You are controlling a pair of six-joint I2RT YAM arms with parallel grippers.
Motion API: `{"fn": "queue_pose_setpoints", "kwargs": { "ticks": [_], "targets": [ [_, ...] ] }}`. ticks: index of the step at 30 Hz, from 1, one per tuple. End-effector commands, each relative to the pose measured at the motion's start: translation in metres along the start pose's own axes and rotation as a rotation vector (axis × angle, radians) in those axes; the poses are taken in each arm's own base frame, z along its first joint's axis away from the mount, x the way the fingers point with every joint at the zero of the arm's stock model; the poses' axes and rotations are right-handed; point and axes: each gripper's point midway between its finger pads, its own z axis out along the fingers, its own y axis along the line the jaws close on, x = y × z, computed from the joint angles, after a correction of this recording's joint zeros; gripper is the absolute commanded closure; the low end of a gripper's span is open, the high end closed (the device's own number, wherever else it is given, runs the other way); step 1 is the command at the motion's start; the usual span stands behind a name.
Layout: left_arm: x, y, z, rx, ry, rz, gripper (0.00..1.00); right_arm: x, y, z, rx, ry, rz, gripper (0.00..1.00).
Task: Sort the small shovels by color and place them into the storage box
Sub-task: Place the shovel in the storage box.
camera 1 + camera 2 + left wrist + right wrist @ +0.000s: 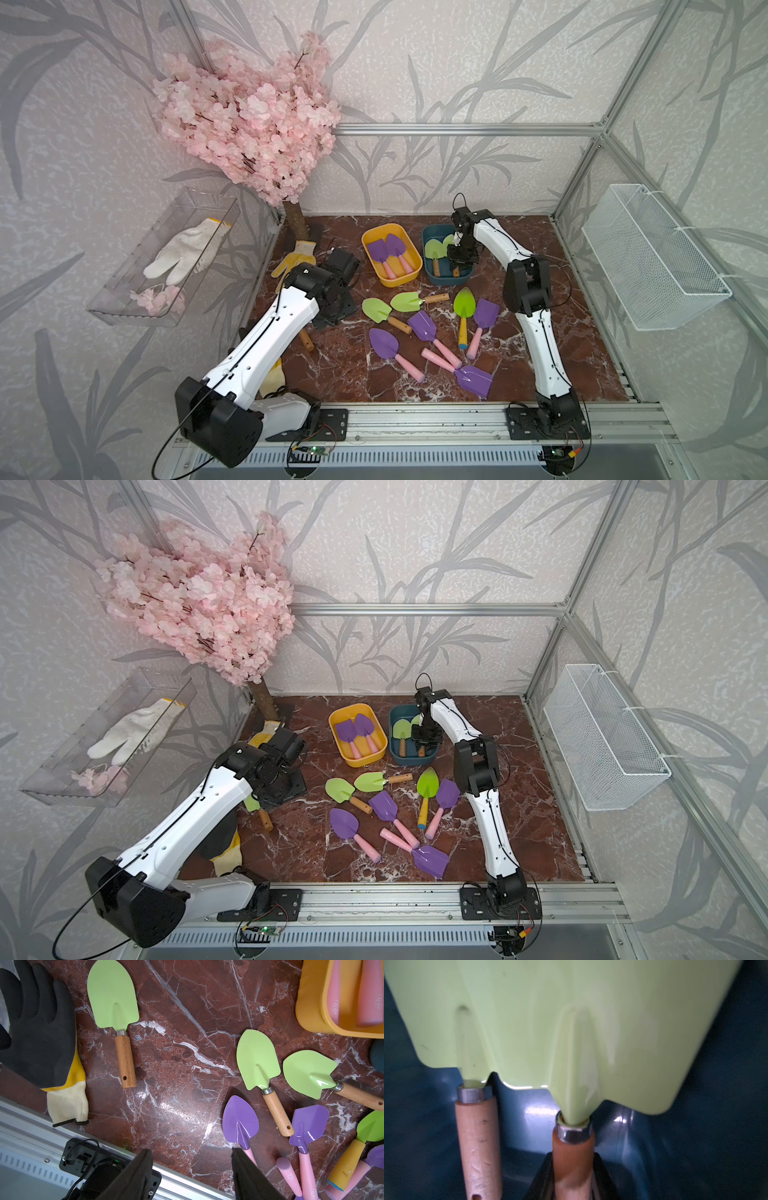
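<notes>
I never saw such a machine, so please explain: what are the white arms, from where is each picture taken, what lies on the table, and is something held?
These are two robot arms, the left arm and the right arm, each ending in a gripping tool. Two pictures look down on the whole scene; two come from cameras on the wrists. On the marble table lie loose shovels, purple and green, and gloves. The yellow box holds two purple shovels. The right tool is shut on the wooden handle of a green shovel inside the blue box, beside another green one. The left tool is open and empty.
</notes>
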Motion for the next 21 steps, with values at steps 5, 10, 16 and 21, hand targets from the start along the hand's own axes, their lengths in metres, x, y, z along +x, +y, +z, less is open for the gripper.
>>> {"fn": "queue_pose_setpoints", "kwargs": {
  "ticks": [5, 10, 16, 21],
  "targets": [
    [0.001, 0.007, -0.002, -0.024, 0.0, 0.002, 0.36, 0.001, -0.002, 0.006, -0.003, 0.003, 0.002, 0.81],
    [0.001, 0.005, -0.002, -0.021, 0.002, 0.002, 0.36, 0.001, -0.004, 0.009, -0.002, 0.009, 0.001, 0.76],
    [0.001, 0.006, -0.001, -0.025, 0.003, 0.003, 0.36, 0.002, -0.006, 0.013, 0.003, 0.011, 0.005, 0.72],
    [0.001, 0.006, -0.001, -0.026, 0.004, 0.002, 0.36, 0.002, -0.007, 0.015, 0.004, 0.014, 0.009, 0.69]
  ]
}}
